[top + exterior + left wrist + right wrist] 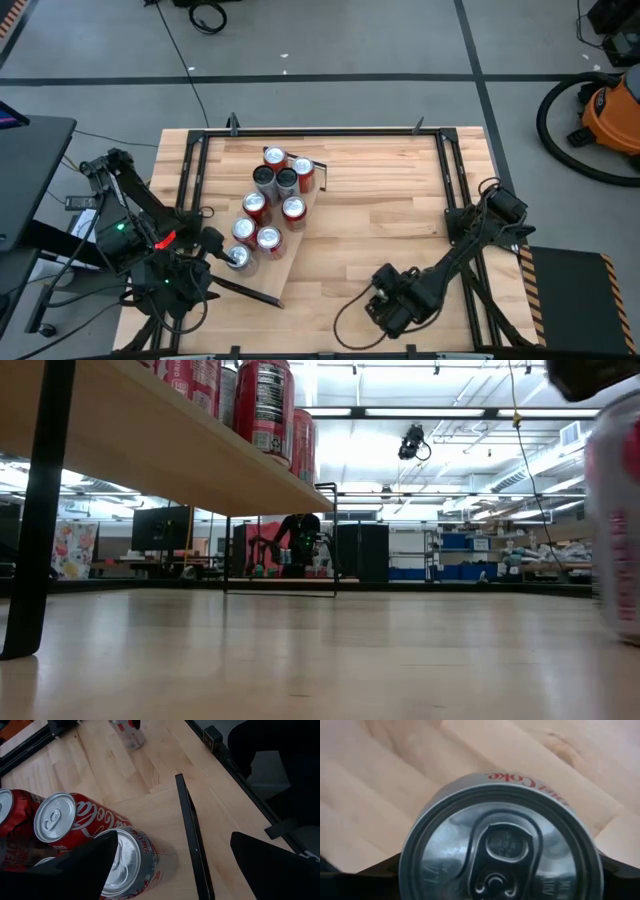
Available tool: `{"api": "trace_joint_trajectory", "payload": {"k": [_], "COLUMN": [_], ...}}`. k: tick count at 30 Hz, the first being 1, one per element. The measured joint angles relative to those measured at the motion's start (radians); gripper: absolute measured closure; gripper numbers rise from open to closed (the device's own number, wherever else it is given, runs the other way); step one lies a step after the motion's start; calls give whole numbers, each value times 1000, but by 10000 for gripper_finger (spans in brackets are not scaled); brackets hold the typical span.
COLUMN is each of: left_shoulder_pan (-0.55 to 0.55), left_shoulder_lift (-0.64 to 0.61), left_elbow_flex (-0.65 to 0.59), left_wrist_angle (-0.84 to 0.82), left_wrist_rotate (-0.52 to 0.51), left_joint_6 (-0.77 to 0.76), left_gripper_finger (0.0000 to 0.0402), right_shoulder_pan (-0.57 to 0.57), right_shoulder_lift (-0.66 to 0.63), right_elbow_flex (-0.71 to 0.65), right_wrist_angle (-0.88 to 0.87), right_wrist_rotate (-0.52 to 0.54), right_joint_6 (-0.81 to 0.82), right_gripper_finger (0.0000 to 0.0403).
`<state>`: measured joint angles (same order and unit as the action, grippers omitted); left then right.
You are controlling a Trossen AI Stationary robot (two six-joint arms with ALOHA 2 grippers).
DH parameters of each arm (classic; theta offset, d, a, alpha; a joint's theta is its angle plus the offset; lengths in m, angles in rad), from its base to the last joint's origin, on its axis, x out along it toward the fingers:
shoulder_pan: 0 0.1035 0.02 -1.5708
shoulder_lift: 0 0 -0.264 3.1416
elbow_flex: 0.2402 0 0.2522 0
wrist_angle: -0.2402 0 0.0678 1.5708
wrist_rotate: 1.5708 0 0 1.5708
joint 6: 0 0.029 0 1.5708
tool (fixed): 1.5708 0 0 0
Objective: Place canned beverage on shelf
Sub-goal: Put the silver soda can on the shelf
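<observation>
The shelf (pixel 276 276), a pale plank with a dark end bar (pixel 192 835), lies slantwise at left centre on thin legs. Several red and silver cans (pixel 272 200) stand on it. My left gripper (pixel 174 840) is wide open at the shelf's near end. One finger (pixel 80 870) is right beside a silver can (pixel 131 865) standing on the plank. I cannot tell whether it touches. My right gripper (pixel 392 298) is near the table's front edge, shut on another silver can (pixel 500 845). This can also shows in the low view (pixel 620 510). My right gripper comes at the silver can from above, pointing down. Its two fingers (pixel 375 872) stand on opposite sides of the can's wall just below the rim (pixel 410 855). The can is upright. Whether its base stands on the tabletop or is just clear of it, I cannot tell.
The black-framed wooden tabletop (pixel 400 210) is bare between the shelf and the right arm. Black frame rails (pixel 455 190) run along the table's left, right and far sides. Under the shelf there is a low gap behind a dark leg (pixel 40 510).
</observation>
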<state>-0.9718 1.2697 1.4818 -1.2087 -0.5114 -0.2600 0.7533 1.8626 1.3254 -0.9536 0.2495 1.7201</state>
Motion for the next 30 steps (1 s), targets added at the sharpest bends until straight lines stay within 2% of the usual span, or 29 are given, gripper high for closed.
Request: {"api": "trace_joint_trajectory", "payload": {"k": [7, 11, 20, 30], "left_shoulder_pan": [0, 0, 0, 0], "left_shoulder_lift": [0, 0, 0, 0], "left_elbow_flex": [0, 0, 0, 0], "left_wrist_angle": [0, 0, 0, 0], "left_wrist_rotate": [0, 0, 0, 0], "left_joint_6": [-5, -5, -6, -17], "left_gripper_finger": [2, 2, 2, 2], "right_shoulder_pan": [-58, -95, -195, -203], "right_shoulder_lift": [0, 0, 1, 1], "right_elbow_flex": [0, 0, 42, 244], "right_wrist_angle": [13, 38, 26, -156], "right_wrist_rotate": [40, 97, 34, 244], "right_joint_6": [49, -11, -190, -401], "right_gripper_finger": [54, 49, 34, 37]}}
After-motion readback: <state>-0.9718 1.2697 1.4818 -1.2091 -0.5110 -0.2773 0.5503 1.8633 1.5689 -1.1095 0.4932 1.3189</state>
